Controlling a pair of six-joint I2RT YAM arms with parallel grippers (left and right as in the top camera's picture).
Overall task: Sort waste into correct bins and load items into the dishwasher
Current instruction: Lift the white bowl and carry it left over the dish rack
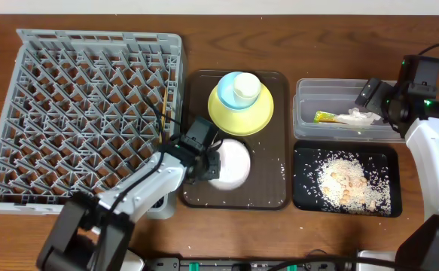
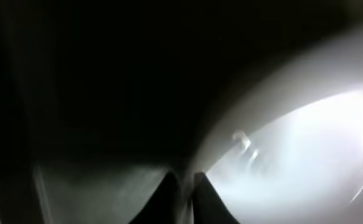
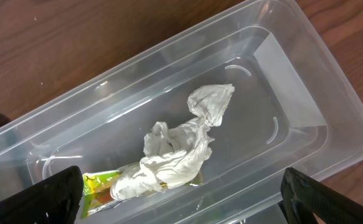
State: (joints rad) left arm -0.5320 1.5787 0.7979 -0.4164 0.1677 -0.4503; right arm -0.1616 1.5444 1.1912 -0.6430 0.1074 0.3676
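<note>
On the brown serving tray (image 1: pixel 268 192), the left gripper (image 1: pixel 206 164) touches the smooth round white bowl (image 1: pixel 233 162), grip unclear; right of that tray, the right gripper (image 3: pixel 184 198) gapes empty over crumpled tissue (image 3: pixel 181 146) in the clear tub (image 3: pixel 306 93)

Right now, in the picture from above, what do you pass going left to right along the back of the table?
Grey dish rack → yellow plate with the blue cup on it → clear tub.
</note>
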